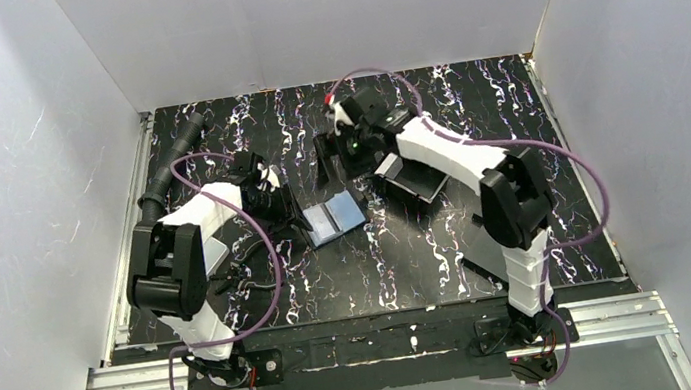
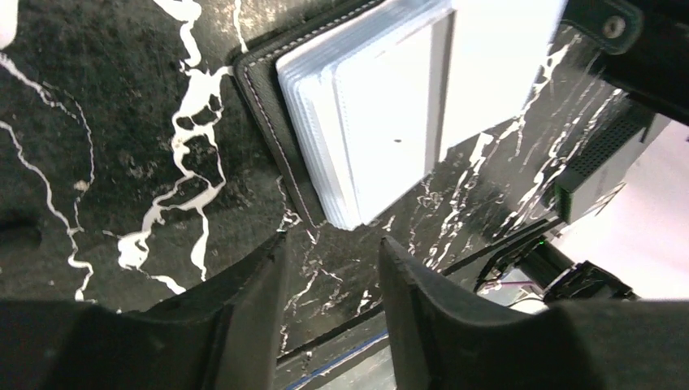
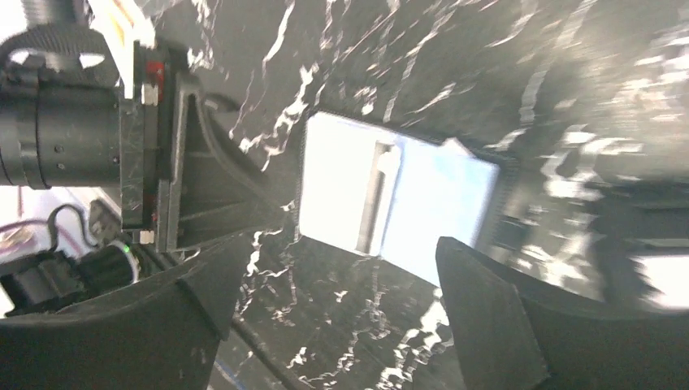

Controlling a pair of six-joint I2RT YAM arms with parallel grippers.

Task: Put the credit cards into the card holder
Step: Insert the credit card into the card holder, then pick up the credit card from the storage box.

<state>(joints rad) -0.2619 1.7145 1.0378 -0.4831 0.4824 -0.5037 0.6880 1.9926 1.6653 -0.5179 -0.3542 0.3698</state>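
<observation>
The card holder (image 1: 335,220) lies spread open on the marbled black bench (image 1: 450,252), between the two arms, with its pale inside facing up. The left end effector (image 2: 333,252) sits just beside one edge of it, fingers apart and empty. The right end effector (image 3: 341,248) hangs near the far side, fingers wide apart, holding nothing.

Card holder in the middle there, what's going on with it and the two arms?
The card holder lies open on the table, pale inside facing up. The left gripper sits just short of its corner, jaws apart and empty. The right gripper hovers over it, wide open, also holding nothing. A pale stack shows inside the holder; whether that is cards or pockets, I cannot tell.
</observation>
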